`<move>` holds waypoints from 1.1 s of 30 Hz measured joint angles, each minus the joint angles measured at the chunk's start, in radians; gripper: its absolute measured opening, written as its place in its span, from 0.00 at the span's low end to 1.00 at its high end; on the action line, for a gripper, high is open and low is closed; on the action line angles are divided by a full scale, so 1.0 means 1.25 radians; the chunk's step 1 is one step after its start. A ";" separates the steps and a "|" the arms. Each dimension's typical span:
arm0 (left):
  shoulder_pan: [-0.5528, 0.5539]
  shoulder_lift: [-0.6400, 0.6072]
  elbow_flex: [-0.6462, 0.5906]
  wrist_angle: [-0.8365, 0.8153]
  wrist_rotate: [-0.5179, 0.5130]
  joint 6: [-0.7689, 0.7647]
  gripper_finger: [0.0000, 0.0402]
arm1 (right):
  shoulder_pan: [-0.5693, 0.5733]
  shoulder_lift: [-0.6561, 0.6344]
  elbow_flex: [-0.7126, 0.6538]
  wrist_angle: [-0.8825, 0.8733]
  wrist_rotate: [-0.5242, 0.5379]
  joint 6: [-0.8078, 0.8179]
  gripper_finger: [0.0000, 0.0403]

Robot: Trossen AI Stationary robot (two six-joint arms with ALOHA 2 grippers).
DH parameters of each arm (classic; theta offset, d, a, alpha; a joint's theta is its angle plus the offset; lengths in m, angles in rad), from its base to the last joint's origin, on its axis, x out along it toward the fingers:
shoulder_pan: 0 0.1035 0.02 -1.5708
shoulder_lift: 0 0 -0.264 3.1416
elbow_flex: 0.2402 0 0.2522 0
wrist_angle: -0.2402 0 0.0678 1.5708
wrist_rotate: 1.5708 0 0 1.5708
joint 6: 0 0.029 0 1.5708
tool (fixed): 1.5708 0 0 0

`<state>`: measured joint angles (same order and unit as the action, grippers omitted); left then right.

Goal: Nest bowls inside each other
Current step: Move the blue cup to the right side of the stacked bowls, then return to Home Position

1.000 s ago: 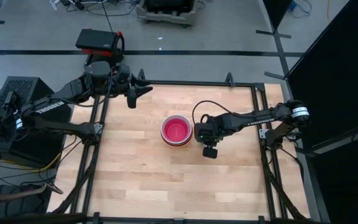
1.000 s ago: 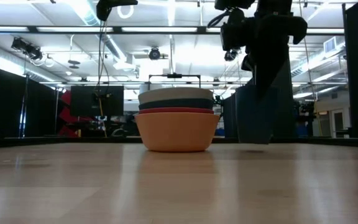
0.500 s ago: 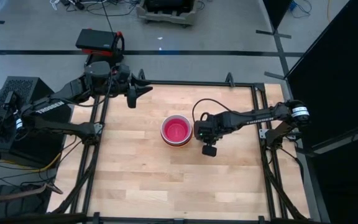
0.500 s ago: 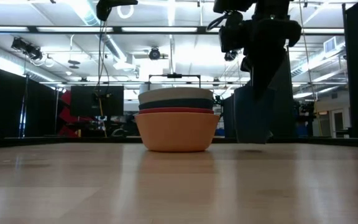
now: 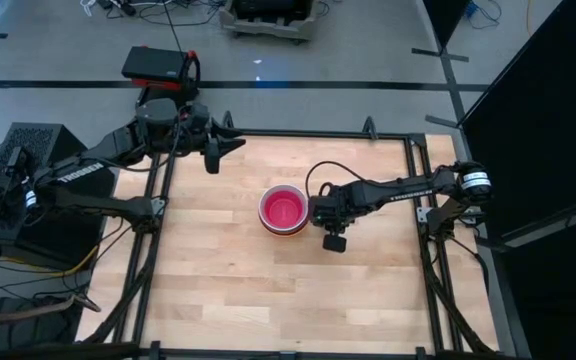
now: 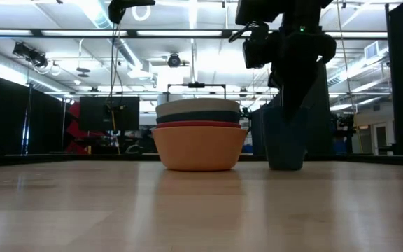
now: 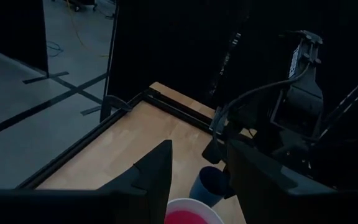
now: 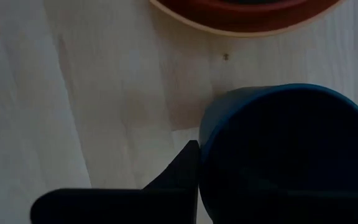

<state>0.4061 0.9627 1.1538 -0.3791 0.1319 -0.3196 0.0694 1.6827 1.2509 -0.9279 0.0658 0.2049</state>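
The right gripper [image 6: 285, 98] has come down since a second ago, and the blue cup [image 6: 285, 133] it clenches now rests on the table [image 5: 228, 280] just beside the bowls [image 6: 200, 136]. The bowls sit nested in one stack at the table's middle, pink uppermost, so nesting looks finished. The left gripper [image 5: 218, 148] waits half open over the far left corner.

Orange bowl [image 6: 199, 148] under red [image 6: 200, 124], teal [image 6: 200, 117], white [image 6: 197, 106]; pink [image 5: 283, 209] inside; dark blue cup [image 6: 284, 137].
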 joint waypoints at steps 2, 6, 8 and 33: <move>0.000 0.000 0.000 0.000 0.000 0.000 0.36 | -0.001 0.000 0.005 0.000 -0.005 0.000 0.04; 0.000 0.000 0.000 0.000 0.000 0.001 0.36 | -0.002 0.000 0.014 -0.001 -0.014 0.001 0.07; 0.000 0.000 0.000 0.000 0.000 0.002 0.36 | -0.002 0.000 0.019 -0.002 -0.018 0.001 0.09; 0.000 0.000 0.000 -0.001 0.000 0.010 0.36 | -0.028 -0.015 0.109 -0.036 -0.024 0.018 0.37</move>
<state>0.4058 0.9627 1.1538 -0.3801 0.1322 -0.3066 0.0349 1.6645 1.3870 -0.9726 0.0353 0.2276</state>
